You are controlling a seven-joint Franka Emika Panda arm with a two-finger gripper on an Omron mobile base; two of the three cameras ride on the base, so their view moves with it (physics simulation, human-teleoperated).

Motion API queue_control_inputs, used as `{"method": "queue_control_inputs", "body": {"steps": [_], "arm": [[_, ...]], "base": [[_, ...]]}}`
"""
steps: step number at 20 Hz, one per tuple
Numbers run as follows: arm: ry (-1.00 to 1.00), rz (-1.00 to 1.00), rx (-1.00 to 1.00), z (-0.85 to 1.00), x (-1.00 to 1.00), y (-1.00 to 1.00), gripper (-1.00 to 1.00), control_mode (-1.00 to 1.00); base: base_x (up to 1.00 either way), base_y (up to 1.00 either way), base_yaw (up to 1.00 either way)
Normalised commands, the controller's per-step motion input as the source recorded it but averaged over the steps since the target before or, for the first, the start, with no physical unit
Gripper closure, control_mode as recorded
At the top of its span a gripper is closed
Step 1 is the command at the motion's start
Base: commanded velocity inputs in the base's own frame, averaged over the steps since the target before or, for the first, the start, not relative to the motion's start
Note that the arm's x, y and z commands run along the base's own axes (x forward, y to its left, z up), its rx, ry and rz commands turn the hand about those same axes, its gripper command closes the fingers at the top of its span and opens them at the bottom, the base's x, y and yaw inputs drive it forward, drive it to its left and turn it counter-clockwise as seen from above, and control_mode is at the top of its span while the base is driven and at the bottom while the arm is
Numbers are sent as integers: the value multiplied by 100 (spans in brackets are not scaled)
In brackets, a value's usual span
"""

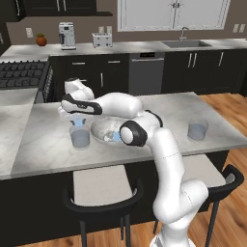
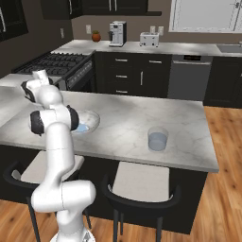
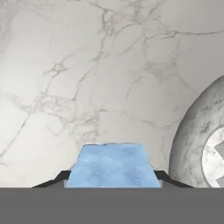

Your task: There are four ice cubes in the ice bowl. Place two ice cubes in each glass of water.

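Ice cubes: one (image 3: 113,165) sits clamped between the two dark fingertips of the pincer (image 3: 113,177), pale blue, mottled and translucent, its broad flat face turned to the hand camera and its edges square to the fingers; being a cube, it has no long axis to speak of. In the left base view a patch of pale blue (image 1: 114,136) lies in the bowl (image 1: 99,126), but how many cubes make it up is too blurred to count. In the hand view two small grey corners show at the bowl's floor, unclear what they are

Glasses number two. One (image 1: 79,136) stands on the bench (image 1: 43,144) just left of the bowl, directly under the pincer (image 1: 78,121); the other (image 1: 197,130) stands well apart toward the right end. Both are short clear tumblers, upright, bluish with water. The right base view shows the far glass (image 2: 158,139) alone on open marble, and the bowl (image 2: 90,119) partly behind the arm

One bowl: wide, shallow, mottled grey-white; its rim (image 3: 192,131) curves in at the right of the hand view, beside bare veined marble

Pincer grasping the cube, held above the bench near the left glass, pointing down
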Motion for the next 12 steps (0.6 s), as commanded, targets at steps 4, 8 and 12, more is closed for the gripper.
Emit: {"method": "queue_control_inputs", "body": {"steps": [4, 8, 12], "arm": [[-8, 0, 8, 0, -69, -18, -100, -100], [-6, 0, 8, 0, -42, -27, -100, -100], [-5, -2, 10, 1, 0, -33, -100, -100]], "base": [[0, 0, 0], [0, 0, 0], [0, 0, 0]]}}
